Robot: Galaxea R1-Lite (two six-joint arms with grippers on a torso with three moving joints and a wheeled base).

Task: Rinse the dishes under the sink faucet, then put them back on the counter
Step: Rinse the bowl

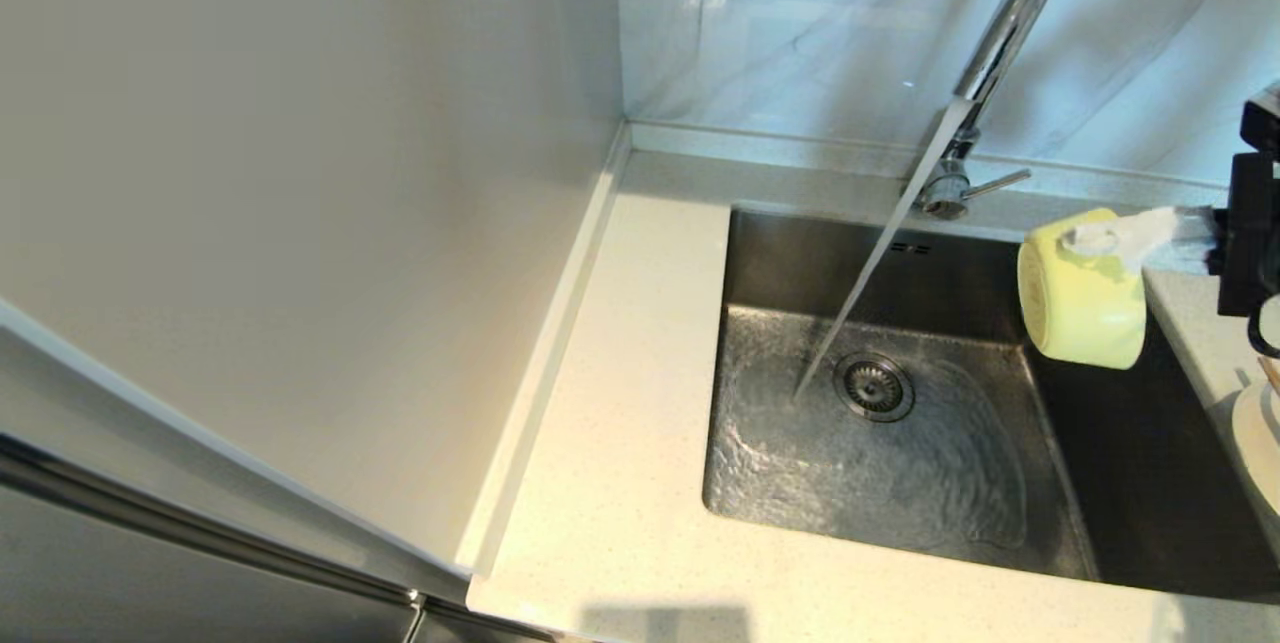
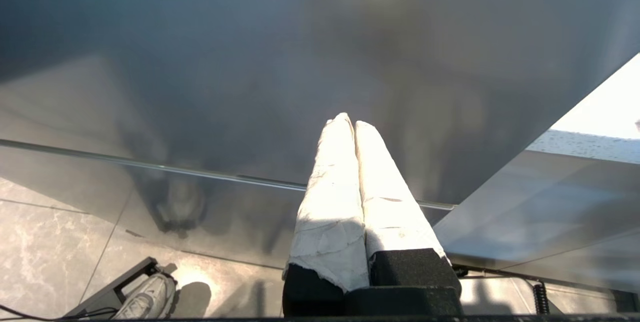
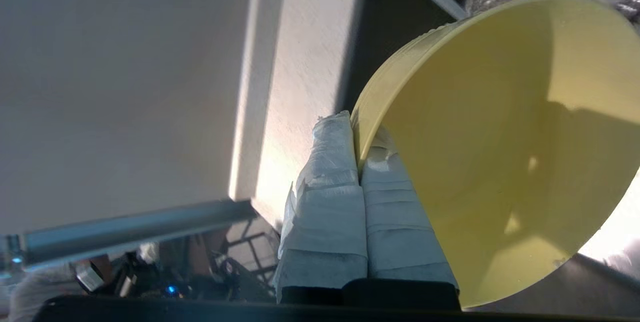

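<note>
Your right gripper [image 1: 1095, 241] was closed on the rim of the bowl [image 1: 1085, 293], one padded finger inside the wall and one outside, as the right wrist view confirmed [image 3: 357, 162]. The bowl hung tipped on its side over the right part of the sink [image 1: 1060, 483], clear of the basin floor, with its mouth facing the robot's right, away from the stream.

The faucet [image 1: 985, 53] was running. Its water stream [image 1: 870, 273] fell to the basin floor just beside the drain strainer [image 1: 874, 386], well to the left of the bowl. No water was reaching the bowl.

The relation you had to act on: the stream lay to the left of the held bowl, with open basin between them. In my judgement the rinse had not begun, and the next move called for carrying the bowl leftward into the stream. The right arm was the one placed for this.

Your left gripper [image 2: 354, 126] was parked away from the sink, fingers pressed together and holding nothing.

A plate [image 1: 1262, 443] showed at the right edge of the head view, on the counter [image 1: 620, 443] side, partly cut off. The chopsticks could not be made out with certainty.
</note>
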